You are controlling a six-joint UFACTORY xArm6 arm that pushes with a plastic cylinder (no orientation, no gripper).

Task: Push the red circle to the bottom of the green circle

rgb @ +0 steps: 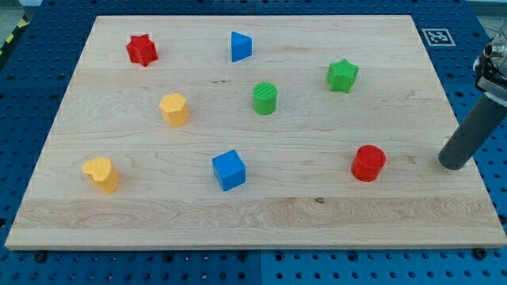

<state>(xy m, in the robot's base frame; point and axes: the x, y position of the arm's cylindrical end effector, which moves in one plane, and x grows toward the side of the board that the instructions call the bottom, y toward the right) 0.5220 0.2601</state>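
**Tip right of red circle, push not yet begun**

Tip position: my tip [454, 164] stood on the worktop [142, 226] near its right edge, to the view's right of the red circle [368, 163] at about the same height in the view, and clear of it. No fingers on this rig; only a rod, so nothing to spread or pinch.

Red circle lay in the lower right part of the worktop. Green circle [264, 98] sat near centre, up and to the view's left of it, well apart. Target spot, just below the green circle, appeared free.

Other blocks noted: blue cube [229, 169] lower centre, green star [342, 75] upper right, blue triangular block [241, 46] top centre, red star [142, 50] top left, two yellow blocks [174, 109] [101, 174] on the left, shapes not clear.

Risks, as judged:
- A straight leftward push from here would probably carry the red circle toward the blue cube, leaving it too low.
- Off-centre contact on a round block could let it slip off the rod and drift sideways.
- Overshoot upward could knock the green circle and shift the reference itself.
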